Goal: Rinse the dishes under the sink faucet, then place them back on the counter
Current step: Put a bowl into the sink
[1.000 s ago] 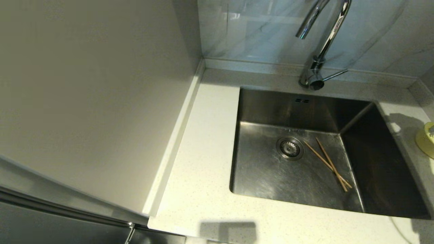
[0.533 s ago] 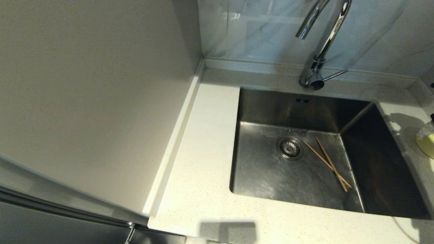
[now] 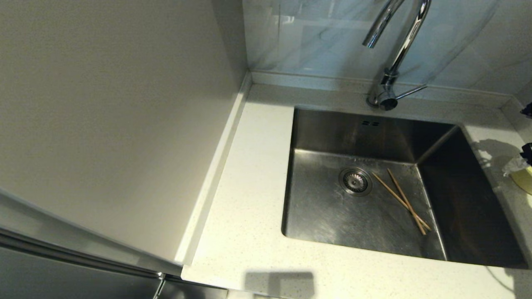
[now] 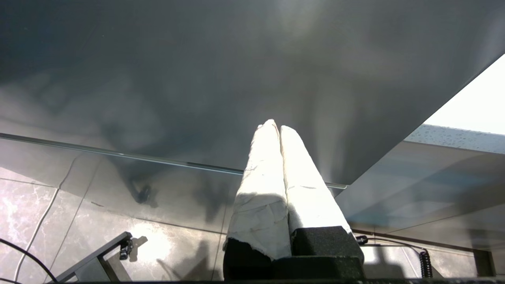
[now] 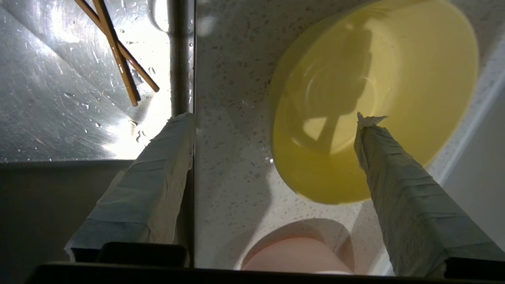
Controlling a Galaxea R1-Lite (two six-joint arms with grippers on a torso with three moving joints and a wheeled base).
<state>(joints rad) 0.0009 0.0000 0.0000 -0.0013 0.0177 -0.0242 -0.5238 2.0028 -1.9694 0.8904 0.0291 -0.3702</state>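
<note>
A pale-yellow bowl [image 5: 375,98] stands on the speckled counter [image 5: 232,118], just right of the sink [image 3: 353,133]. Only its edge [image 3: 524,182] shows at the head view's right border. My right gripper [image 5: 274,119] hangs above it, open. One taped finger is over the bowl's inside, the other over the sink's rim, and nothing is gripped. A pale-pink bowl [image 5: 296,258] sits on the counter near the yellow one. Two brown chopsticks [image 3: 401,201] lie crossed on the sink floor, right of the drain [image 3: 355,181]. My left gripper [image 4: 275,126] is shut and parked below the counter.
The chrome faucet [image 3: 395,54] rises behind the sink, its spout over the basin and its lever [image 3: 411,91] pointing right. A tall pale panel [image 3: 116,116] walls off the counter's left side. Grey marbled tile [image 3: 311,37] backs the counter.
My right gripper has opened wide and let go of the yellow bowl. In the head view a taped fingertip now shows at the right border, covering part of the bowl. The chopsticks have not moved.
</note>
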